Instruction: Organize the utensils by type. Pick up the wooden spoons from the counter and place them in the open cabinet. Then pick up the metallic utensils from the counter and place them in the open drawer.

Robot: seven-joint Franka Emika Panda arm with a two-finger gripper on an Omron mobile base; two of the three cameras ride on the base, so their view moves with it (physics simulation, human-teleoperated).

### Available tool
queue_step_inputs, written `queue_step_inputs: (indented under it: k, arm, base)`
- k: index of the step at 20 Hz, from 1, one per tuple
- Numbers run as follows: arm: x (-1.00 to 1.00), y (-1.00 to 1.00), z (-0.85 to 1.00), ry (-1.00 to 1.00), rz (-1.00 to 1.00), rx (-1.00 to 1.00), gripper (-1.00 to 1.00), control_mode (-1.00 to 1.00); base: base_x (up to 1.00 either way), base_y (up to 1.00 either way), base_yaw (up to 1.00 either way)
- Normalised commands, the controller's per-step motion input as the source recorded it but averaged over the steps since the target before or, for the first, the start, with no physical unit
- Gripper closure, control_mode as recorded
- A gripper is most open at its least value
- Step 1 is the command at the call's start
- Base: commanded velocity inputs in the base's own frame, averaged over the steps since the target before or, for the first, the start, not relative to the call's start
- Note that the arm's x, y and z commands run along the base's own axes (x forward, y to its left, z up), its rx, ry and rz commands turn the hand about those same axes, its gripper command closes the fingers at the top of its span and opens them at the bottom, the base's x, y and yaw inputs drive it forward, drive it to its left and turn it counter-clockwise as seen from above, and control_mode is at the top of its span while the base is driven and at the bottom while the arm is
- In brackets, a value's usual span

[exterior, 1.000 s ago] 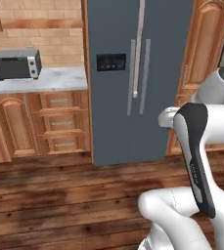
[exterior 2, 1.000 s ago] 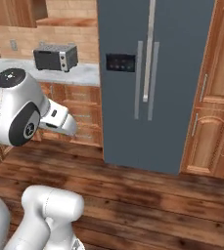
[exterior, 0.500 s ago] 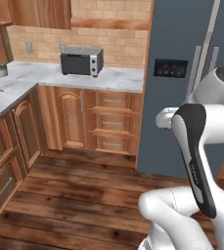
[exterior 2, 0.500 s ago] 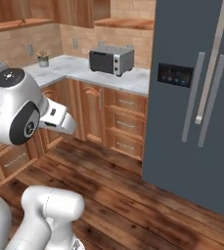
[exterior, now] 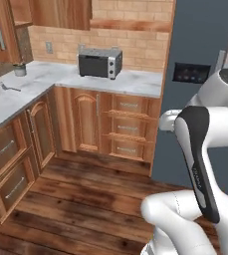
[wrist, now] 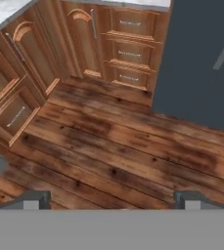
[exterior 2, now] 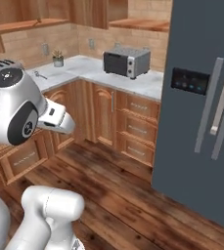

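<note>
The counter (exterior: 135, 82) runs along the back wall and turns the corner down the left side. On it a toaster oven (exterior: 100, 62) sits against the wall, left of the refrigerator (exterior 2: 201, 107) (a small pot (exterior 2: 58, 60) stands in the corner). Drawers (exterior: 128, 127) lie below.

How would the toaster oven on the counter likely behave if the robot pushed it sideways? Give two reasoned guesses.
The toaster oven looks boxy, wide and low, so it would probably slide and not tip. It sits flat on the smooth marble counter, so it might skid fairly easily, though its metal body suggests some weight to overcome.
</note>
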Motion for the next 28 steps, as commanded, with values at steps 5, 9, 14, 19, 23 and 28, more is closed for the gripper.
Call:
queue_step_inputs:
  k: [5,9,14,19,23,28]
  arm:
    - [0.0,0.0,0.0,0.0,0.0,0.0,-1.0,1.0]
    - [0.0,0.0,0.0,0.0,0.0,0.0,-1.0,1.0]
    - [0.0,0.0,0.0,0.0,0.0,0.0,-1.0,1.0]
    - [0.0,0.0,0.0,0.0,0.0,0.0,-1.0,1.0]
    - [0.0,0.0,0.0,0.0,0.0,0.0,-1.0,1.0]
    - [0.0,0.0,0.0,0.0,0.0,0.0,-1.0,1.0]
  base:
    - [0.98,-0.16,0.44]
    - [1.0,-0.14,0.41]
    - [1.0,-0.14,0.45]
    - [0.98,-0.02,0.44]
    - [0.78,-0.13,0.47]
    - [0.7,-0.21,0.49]
